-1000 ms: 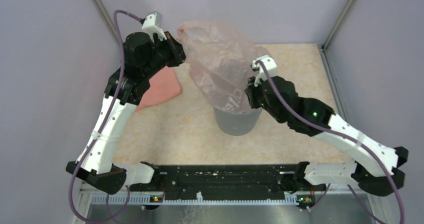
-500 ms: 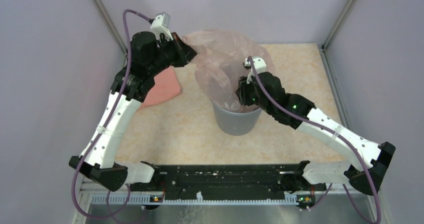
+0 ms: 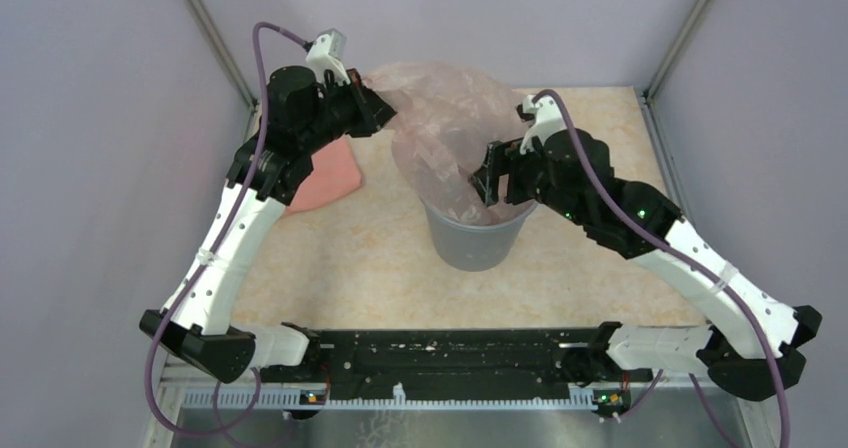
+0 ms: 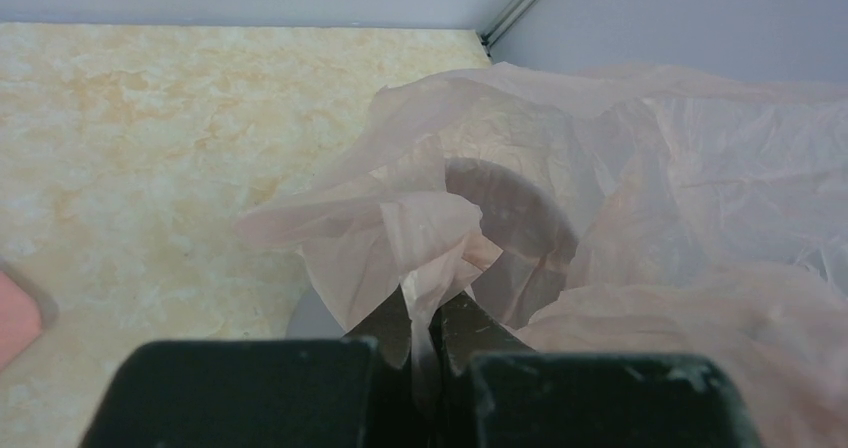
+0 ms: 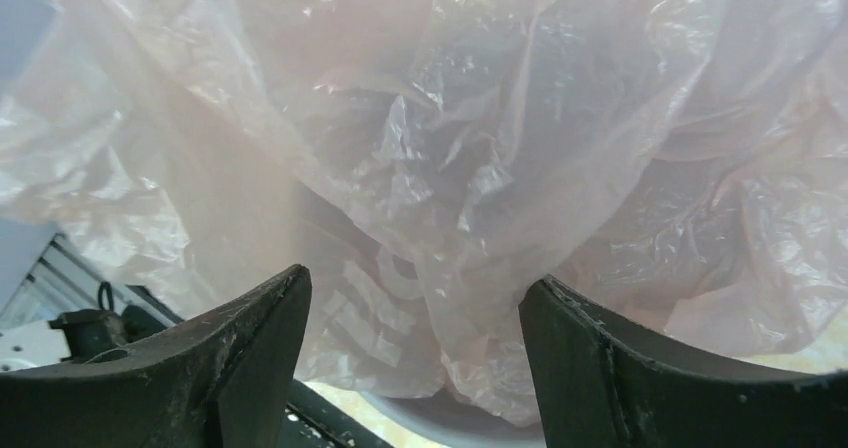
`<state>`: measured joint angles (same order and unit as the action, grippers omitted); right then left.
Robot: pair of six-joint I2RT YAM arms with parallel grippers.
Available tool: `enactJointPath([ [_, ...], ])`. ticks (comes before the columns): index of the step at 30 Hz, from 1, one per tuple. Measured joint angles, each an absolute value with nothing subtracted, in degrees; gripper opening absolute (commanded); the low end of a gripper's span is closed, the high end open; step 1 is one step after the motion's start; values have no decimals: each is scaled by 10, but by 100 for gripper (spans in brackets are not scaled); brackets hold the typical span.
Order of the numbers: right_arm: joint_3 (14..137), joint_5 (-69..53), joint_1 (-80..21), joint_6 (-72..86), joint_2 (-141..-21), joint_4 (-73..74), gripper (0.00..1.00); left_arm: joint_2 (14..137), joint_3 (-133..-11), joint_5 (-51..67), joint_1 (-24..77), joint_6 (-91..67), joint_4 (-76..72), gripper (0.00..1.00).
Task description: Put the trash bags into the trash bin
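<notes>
Trash bag [image 3: 445, 118] ballooned above the grey trash bin [image 3: 475, 248] at frame centre, lower folds dipping inside it. Left gripper [image 3: 380, 108] jaws pinched its upper-left corner; right gripper [image 3: 487, 183] jaws stood spread.

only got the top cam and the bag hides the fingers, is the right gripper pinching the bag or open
Observer: The right wrist view shows the right gripper open, with the trash bag draped ahead of it and nothing pinched.
Operator: and the left one
Observer: The left wrist view shows the left gripper shut on a twisted bit of the bag's edge.
Operator: bin lined up under it
Observer: In the right wrist view, the trash bin rim shows just below the bag's lowest folds, between the open fingers.
</notes>
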<state>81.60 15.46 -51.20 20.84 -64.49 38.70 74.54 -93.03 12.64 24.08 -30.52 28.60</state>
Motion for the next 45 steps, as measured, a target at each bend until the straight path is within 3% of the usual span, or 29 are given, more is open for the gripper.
enactJointPath([
  [14, 891, 258, -512, 215, -611, 496, 80, 745, -925, 126, 241, -305, 283, 0],
  [20, 892, 292, -438, 222, -634, 508, 73, 745, -926, 126, 241, -305, 283, 0],
  [24, 880, 268, -396, 221, -658, 492, 55, 745, -926, 126, 241, -305, 283, 0],
  [28, 880, 227, -396, 222, -696, 477, 25, 745, -926, 127, 241, -305, 283, 0],
  [32, 850, 202, -402, 232, -717, 457, 17, 745, -926, 127, 241, -305, 283, 0],
  [37, 787, 187, -409, 241, -717, 446, 17, 745, -926, 135, 241, -305, 283, 0],
  [45, 781, 180, -410, 246, -710, 454, 36, 750, -926, 150, 241, -305, 282, 0],
])
